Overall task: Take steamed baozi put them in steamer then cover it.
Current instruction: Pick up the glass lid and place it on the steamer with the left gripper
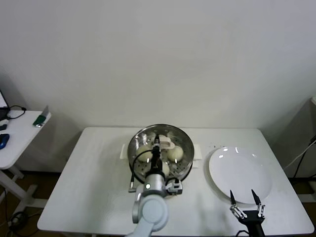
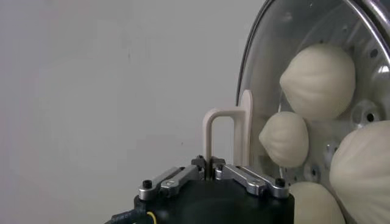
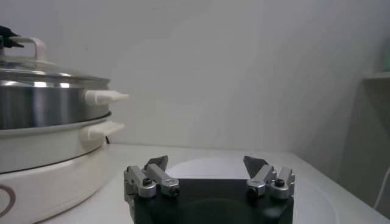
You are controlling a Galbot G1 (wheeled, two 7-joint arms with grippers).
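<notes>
The steamer (image 1: 132,154), a steel basket on a cream-white base, stands mid-table. The clear glass cover (image 1: 148,134) lies over it. My left gripper (image 1: 157,143) is shut on the cover's cream-white bar handle (image 2: 226,117), as the left wrist view (image 2: 209,165) shows. Steamed baozi (image 1: 175,153) lie inside, and several show through the glass (image 2: 317,73). In the right wrist view the cover (image 3: 36,77) sits level on the steamer (image 3: 42,105). My right gripper (image 1: 243,196) is open and empty over the plate's near edge, and it also shows in the right wrist view (image 3: 207,163).
An empty flat white plate (image 1: 240,173) lies right of the steamer, also in the right wrist view (image 3: 317,196). The steamer's side handles (image 3: 105,96) stick out towards it. A side table (image 1: 15,136) with small items stands at the far left. A wall runs behind the table.
</notes>
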